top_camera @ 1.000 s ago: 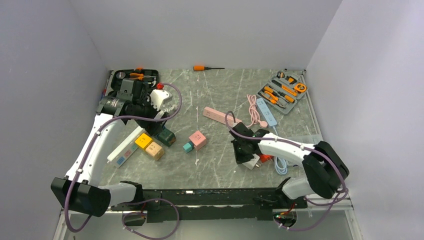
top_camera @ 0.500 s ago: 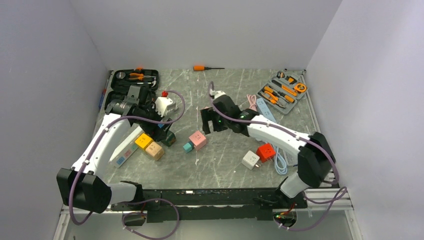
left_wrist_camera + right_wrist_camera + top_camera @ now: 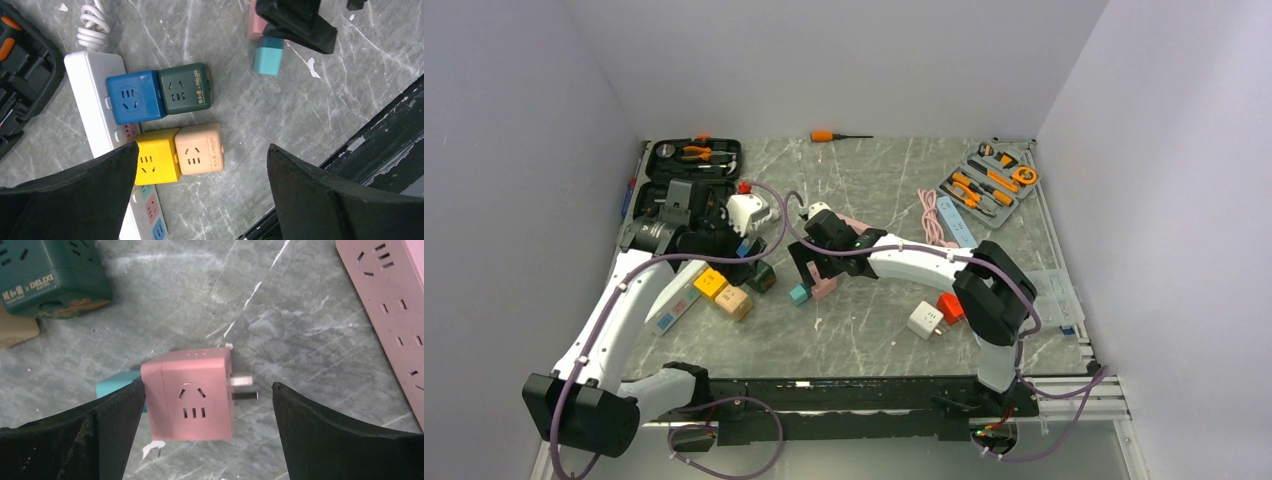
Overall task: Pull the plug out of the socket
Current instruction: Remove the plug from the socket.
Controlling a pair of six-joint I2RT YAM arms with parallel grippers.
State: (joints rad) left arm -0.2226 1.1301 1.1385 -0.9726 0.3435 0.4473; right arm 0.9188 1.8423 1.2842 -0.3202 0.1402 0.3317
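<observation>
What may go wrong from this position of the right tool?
1. The open right tool straddles the pink cube with its teal plug toward one finger, metal prongs toward the other; closing may push the plug in.
2. The left tool hovers open over the beige cube, so the pink cube, unheld, may slide.

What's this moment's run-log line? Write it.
right jaws open, flanking pink socket cube | teal plug not yet pulled | left jaws open above yellow cube

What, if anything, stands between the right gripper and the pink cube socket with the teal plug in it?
Nothing visible does. The right gripper hangs open directly over the pink cube socket, and the teal plug shows beside one finger. The dark green cube and pink power strip lie apart.
</observation>
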